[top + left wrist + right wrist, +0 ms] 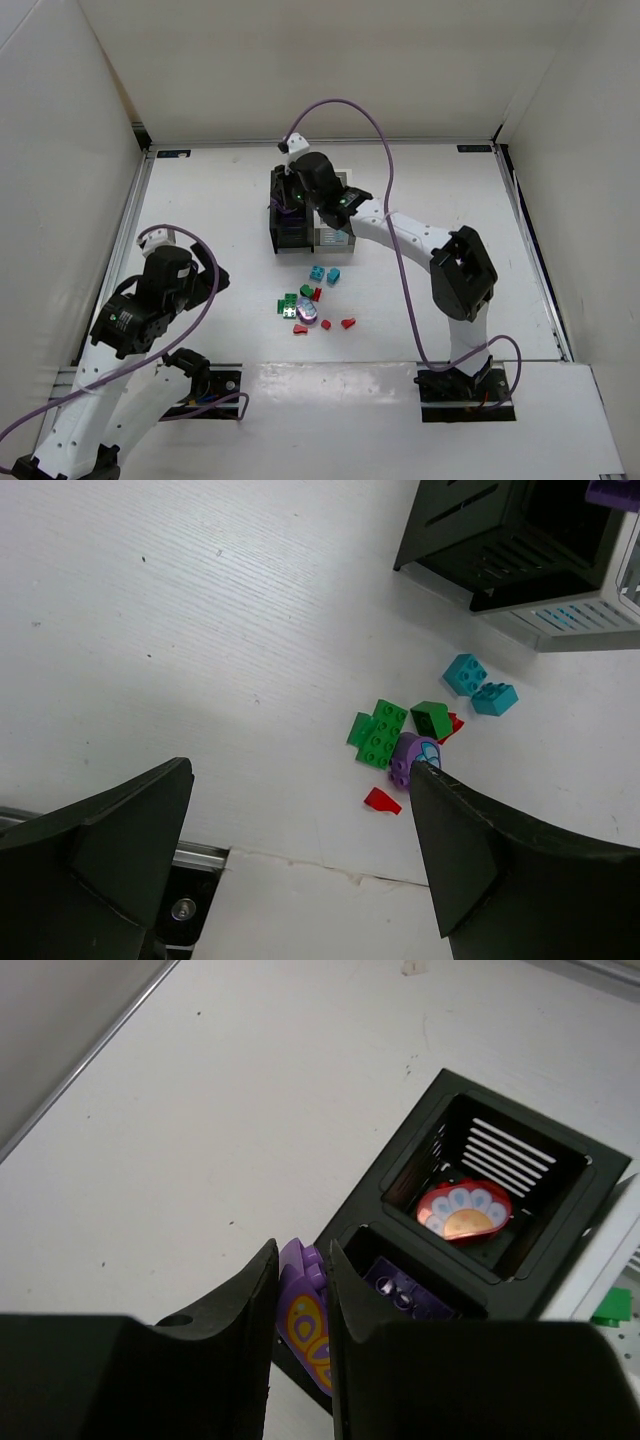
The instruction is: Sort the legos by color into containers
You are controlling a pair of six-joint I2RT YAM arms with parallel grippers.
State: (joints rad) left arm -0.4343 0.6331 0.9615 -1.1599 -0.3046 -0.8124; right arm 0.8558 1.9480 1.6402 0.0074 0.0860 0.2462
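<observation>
The right gripper [302, 1256] is clamped on a flat purple plastic piece with a yellow-and-orange pattern [305, 1325]; it holds the piece at the near corner of the black slatted plastic bin [400, 1175], by the rim rather than squarely over an opening; the compartment nearest it holds a dark purple studded brick [398, 1290], so that looks like the right home; to do the drop well, I would carry the piece inward until it hangs wholly over that square, lower it below the rim, and only then part the fingers, since a release from here could catch the wall and spill outside; the far compartment holds a red rounded piece with pale petals [463, 1210] and is best avoided; the left gripper [300, 770] hangs wide open and empty above the white table [200, 200], near the loose pile. Counted: two bins, the black one and a white slatted plastic bin [590, 620] just beside it, with a green bit [612, 1305] that appears to lie in the white one; loose on the table, two teal bricks [465, 673], three green pieces [378, 732], one purple domed piece [410, 755], and what looks from above like four small red pieces [348, 323], though they are too small to be sure.
</observation>
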